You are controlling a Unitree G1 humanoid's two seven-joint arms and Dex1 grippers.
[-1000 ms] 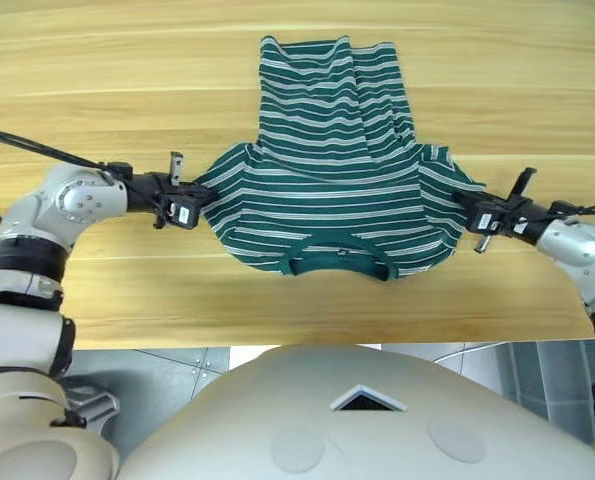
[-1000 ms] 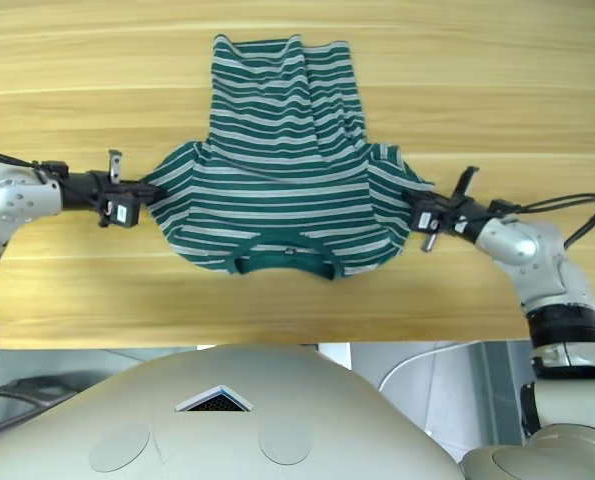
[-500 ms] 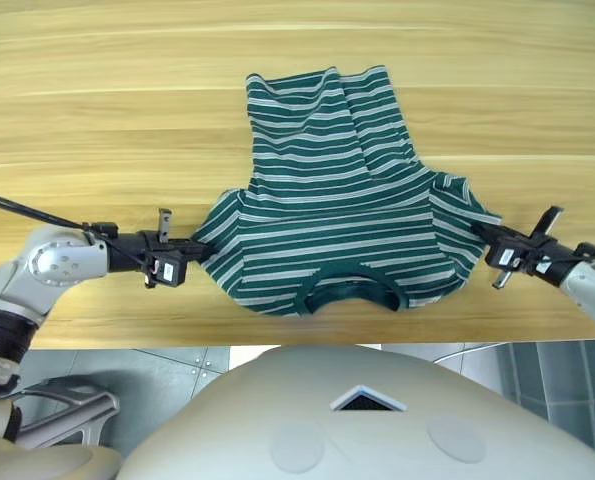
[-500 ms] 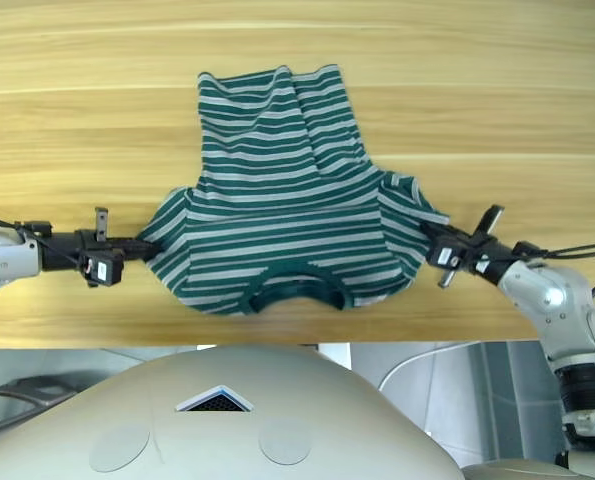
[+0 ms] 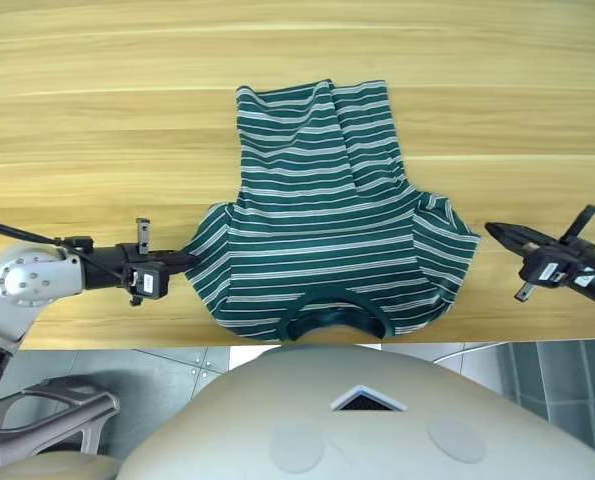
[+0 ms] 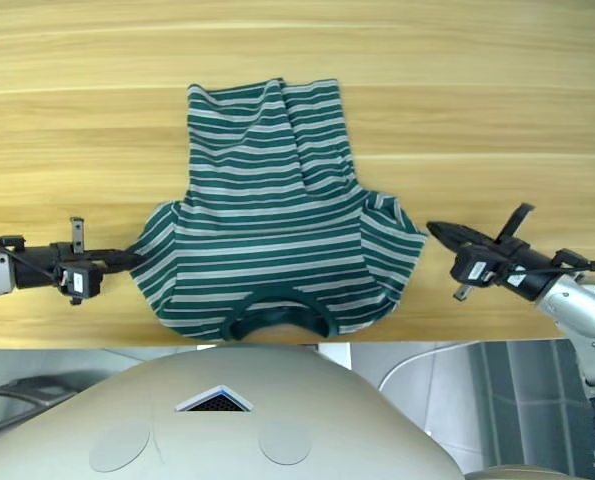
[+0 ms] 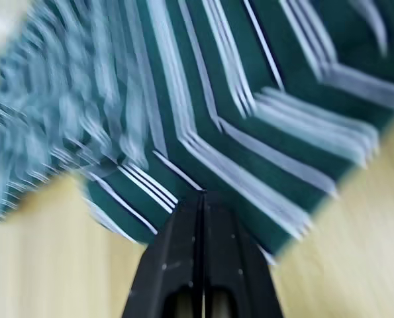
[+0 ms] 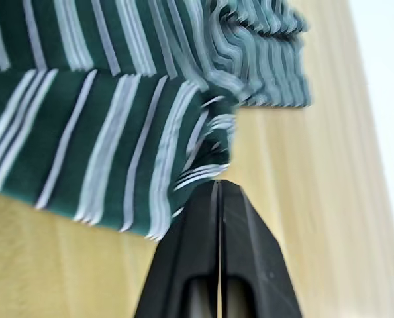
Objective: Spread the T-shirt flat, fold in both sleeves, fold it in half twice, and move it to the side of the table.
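The T-shirt (image 5: 327, 230) is laid at the near edge of the table (image 5: 97, 90), collar nearest the robot and sleeves out to the sides, a placement judged to suit spreading within reach. The left gripper (image 5: 184, 258) is pressed shut against the left sleeve, and the right gripper (image 5: 495, 230) is closed on nothing just beside the right sleeve. Whether cloth is pinched on the left cannot be made out.
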